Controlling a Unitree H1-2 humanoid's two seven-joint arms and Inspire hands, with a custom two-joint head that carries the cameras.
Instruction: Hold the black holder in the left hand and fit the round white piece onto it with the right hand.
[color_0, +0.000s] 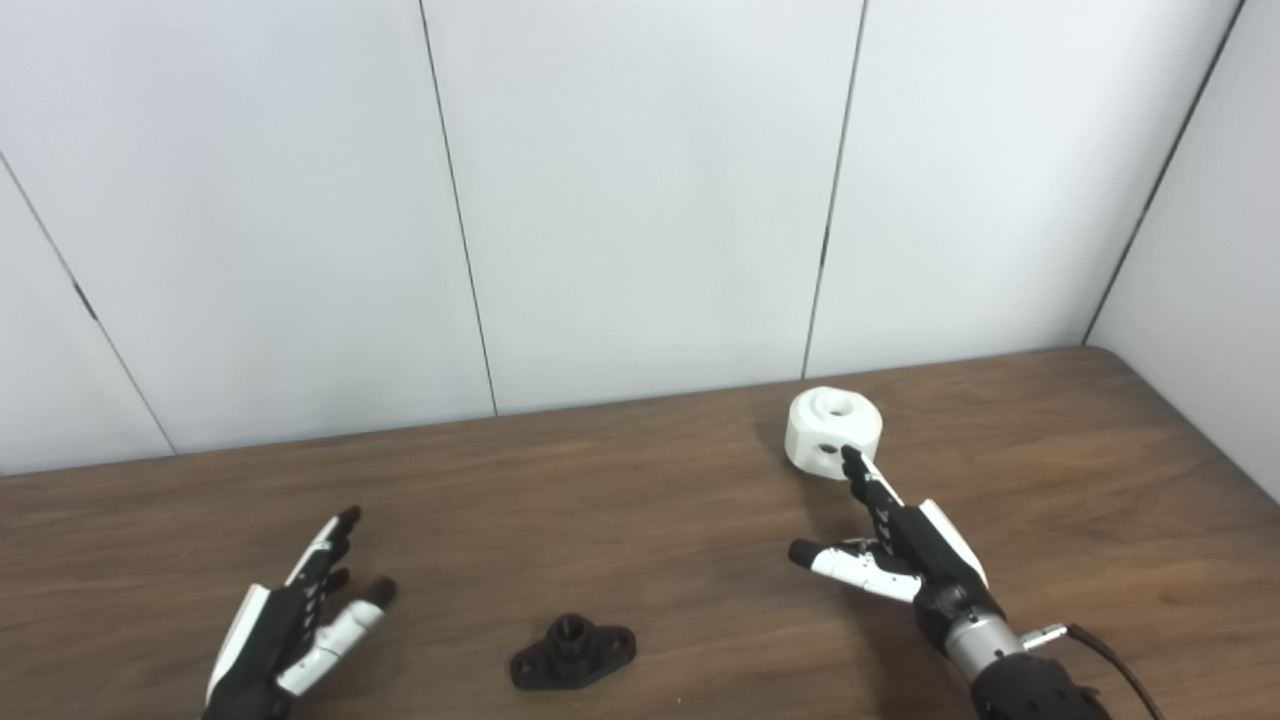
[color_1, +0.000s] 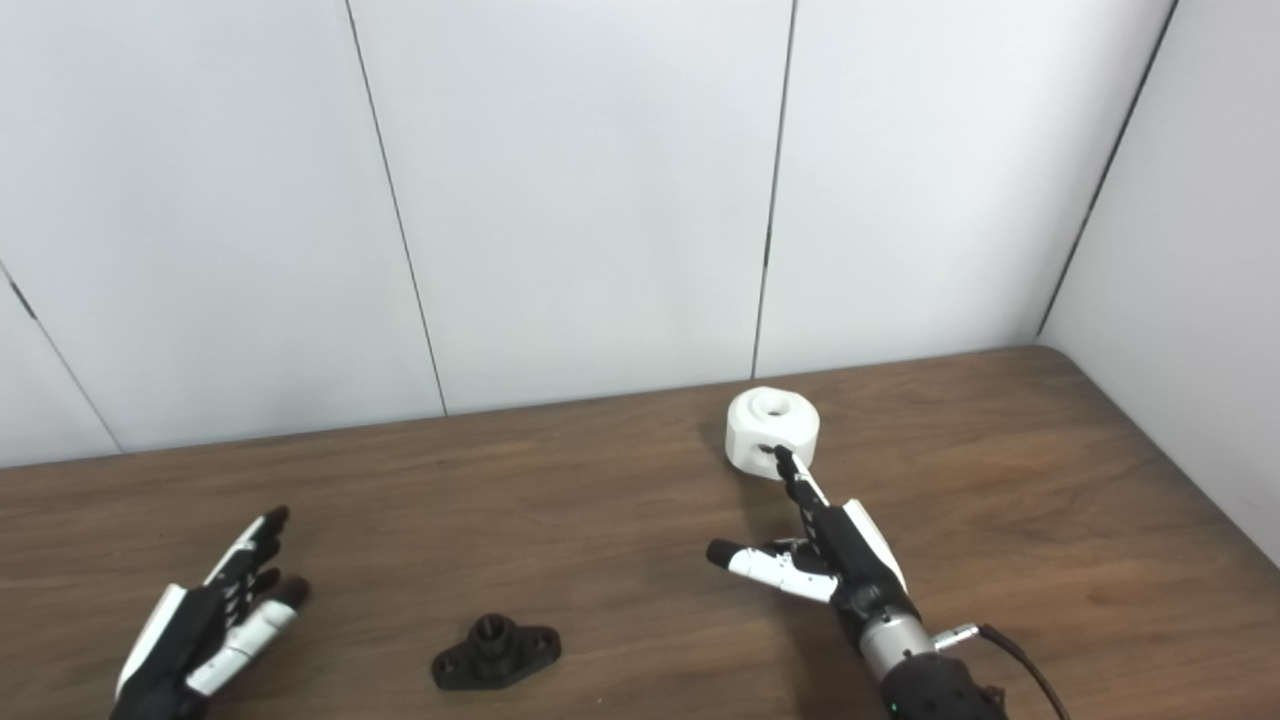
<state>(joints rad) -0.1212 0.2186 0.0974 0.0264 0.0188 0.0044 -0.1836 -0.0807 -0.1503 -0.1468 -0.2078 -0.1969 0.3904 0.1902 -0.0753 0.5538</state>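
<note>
Your left hand (color_0: 290, 625) lies spread and empty, left of the black holder (color_0: 572, 652) on the table (color_0: 640, 520). Your right hand (color_0: 900, 550) is spread, fingertips reaching toward the round white piece (color_0: 833, 430).

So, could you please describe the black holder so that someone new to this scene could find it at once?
Start at the brown wooden table and look along its near edge, about midway between the left hand and the right hand. The black holder lies flat there, touched by neither hand. It is small and dark with a raised round hub, unlike the bigger round white piece farther back.
</note>
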